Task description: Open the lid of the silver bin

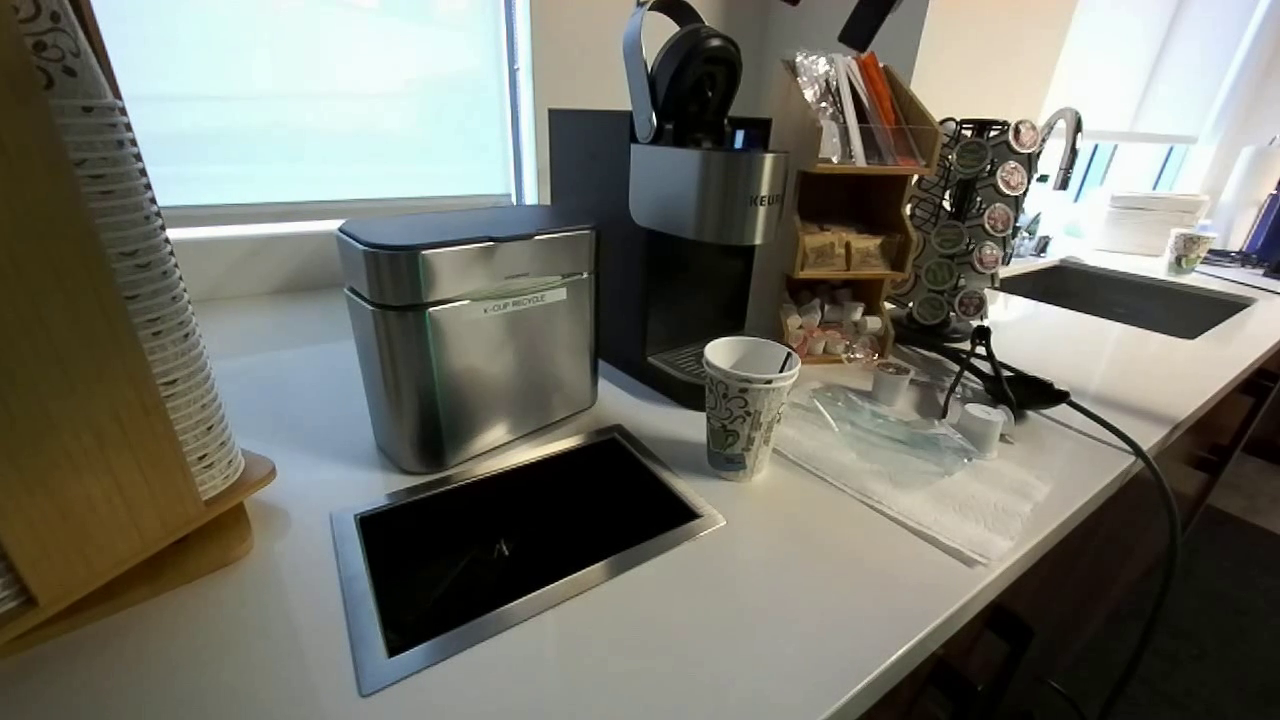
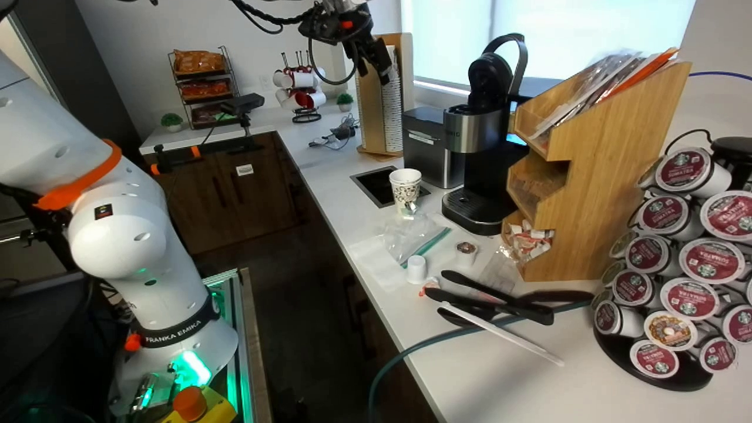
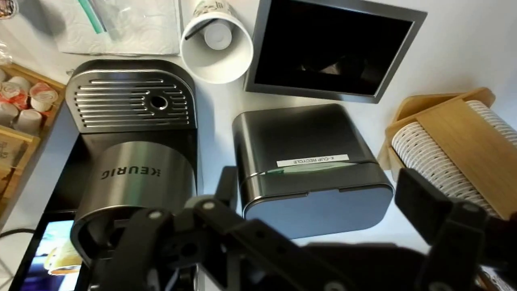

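Observation:
The silver bin [image 1: 510, 370] stands on the counter beside the coffee machine; it also shows in an exterior view [image 2: 423, 154] and in the wrist view [image 3: 299, 135]. Its dark grey lid [image 1: 460, 228] is shut and shows from above in the wrist view [image 3: 319, 212]. A green liner edge pokes out of the seam under the top section. My gripper [image 3: 319, 178] is open and empty, its fingers spread about as wide as the lid in the wrist view. In an exterior view the gripper [image 2: 373, 69] hangs in the air, higher than the bin.
The coffee machine [image 1: 705, 195], its top raised, stands on one side of the bin. A wooden cup holder [image 3: 464, 149] stands on the other. A metal-framed opening [image 1: 670, 482] and a paper cup [image 1: 745, 410] are in front. The window [image 1: 310, 100] is behind.

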Available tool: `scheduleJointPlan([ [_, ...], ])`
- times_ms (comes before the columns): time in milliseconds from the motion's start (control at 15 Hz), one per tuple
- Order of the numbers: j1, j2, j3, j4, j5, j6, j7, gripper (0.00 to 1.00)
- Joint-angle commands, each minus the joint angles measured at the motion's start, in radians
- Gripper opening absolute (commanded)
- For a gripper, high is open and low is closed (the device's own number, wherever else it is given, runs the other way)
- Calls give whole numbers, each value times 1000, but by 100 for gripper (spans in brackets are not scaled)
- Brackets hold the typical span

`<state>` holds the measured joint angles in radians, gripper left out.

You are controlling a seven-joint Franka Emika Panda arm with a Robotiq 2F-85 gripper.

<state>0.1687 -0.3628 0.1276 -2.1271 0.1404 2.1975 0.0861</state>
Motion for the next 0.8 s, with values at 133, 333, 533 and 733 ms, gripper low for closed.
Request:
scheduleJointPlan([
  [133,33,127,16,55,213,51,93,100],
  [333,50,218,45,73,329,83,151,100],
  [533,37,303,76,73,326,159,297,100],
  [733,38,298,70,56,308,150,276,100],
])
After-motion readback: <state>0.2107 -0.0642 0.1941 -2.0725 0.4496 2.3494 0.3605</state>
